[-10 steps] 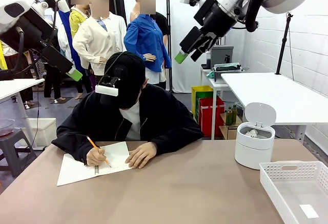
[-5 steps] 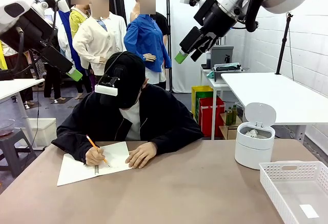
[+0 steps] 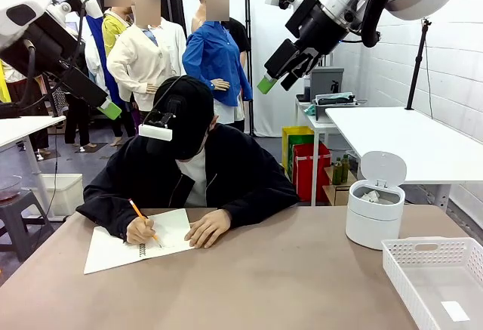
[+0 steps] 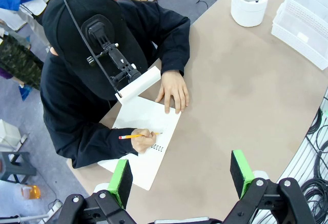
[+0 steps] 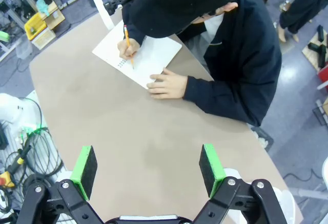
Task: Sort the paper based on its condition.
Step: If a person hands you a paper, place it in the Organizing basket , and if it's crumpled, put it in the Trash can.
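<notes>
Front view: a person in dark clothes sits at the far edge of the brown surface, writing with an orange pencil in a white spiral-bound notebook near the left edge. Small white crumpled paper wads lie inside the round white open-lidded bin near the right edge, just behind the white slotted plastic basket at the near right corner. Sorting seems not yet begun; the next move likely waits on a sheet from the person. Both tools hang high above, touching nothing.

Left wrist view: the left tool stands wide and empty above the notebook.

Right wrist view: the right tool stands wide and empty above bare surface.
</notes>
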Available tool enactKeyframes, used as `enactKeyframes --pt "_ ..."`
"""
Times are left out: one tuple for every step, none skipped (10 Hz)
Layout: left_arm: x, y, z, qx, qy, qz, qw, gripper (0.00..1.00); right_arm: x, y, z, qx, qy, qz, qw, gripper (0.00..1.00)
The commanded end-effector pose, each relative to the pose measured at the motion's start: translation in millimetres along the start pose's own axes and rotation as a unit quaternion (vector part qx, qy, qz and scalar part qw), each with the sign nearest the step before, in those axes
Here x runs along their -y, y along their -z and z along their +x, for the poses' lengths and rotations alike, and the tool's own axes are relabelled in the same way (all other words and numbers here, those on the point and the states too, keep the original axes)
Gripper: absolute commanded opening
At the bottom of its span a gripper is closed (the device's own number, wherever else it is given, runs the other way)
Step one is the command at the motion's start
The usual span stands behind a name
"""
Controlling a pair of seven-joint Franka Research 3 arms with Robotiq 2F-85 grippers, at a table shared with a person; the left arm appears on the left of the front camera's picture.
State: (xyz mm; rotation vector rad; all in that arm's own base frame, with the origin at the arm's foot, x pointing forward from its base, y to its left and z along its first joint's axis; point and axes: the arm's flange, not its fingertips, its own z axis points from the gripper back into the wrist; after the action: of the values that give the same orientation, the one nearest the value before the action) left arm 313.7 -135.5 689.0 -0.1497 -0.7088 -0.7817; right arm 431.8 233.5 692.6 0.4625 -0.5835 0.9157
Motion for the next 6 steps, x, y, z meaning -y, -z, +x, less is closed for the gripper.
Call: enactKeyframes --pt "0.0 -0.6 -0.6 -0.002 -0.001 0.000 1.000 1.00 -0.4 0.1 1.1 0.006 0.004 -0.002 1.000 1.00" --pt "0.0 -0.6 -0.6 -0.002 -0.001 0.000 1.000 1.00 -0.4 0.1 1.1 0.006 0.004 -0.002 1.000 1.00" --pt "0.0 -0.6 -0.6 -0.002 -0.001 0.000 1.000 1.00 -0.4 0.1 1.1 0.006 0.004 -0.002 1.000 1.00" --pt "0.0 -0.6 -0.6 -0.002 -0.001 0.000 1.000 1.00 -0.4 0.1 1.1 0.006 0.004 -0.002 1.000 1.00" --pt "0.0 -0.6 -0.6 -0.002 -0.001 0.000 1.000 1.00 -0.4 0.1 1.1 0.006 0.004 -0.002 1.000 1.00" --pt "0.0 -0.6 -0.6 -0.002 -0.001 0.000 1.000 1.00 -0.4 0.1 1.1 0.006 0.004 -0.002 1.000 1.00"
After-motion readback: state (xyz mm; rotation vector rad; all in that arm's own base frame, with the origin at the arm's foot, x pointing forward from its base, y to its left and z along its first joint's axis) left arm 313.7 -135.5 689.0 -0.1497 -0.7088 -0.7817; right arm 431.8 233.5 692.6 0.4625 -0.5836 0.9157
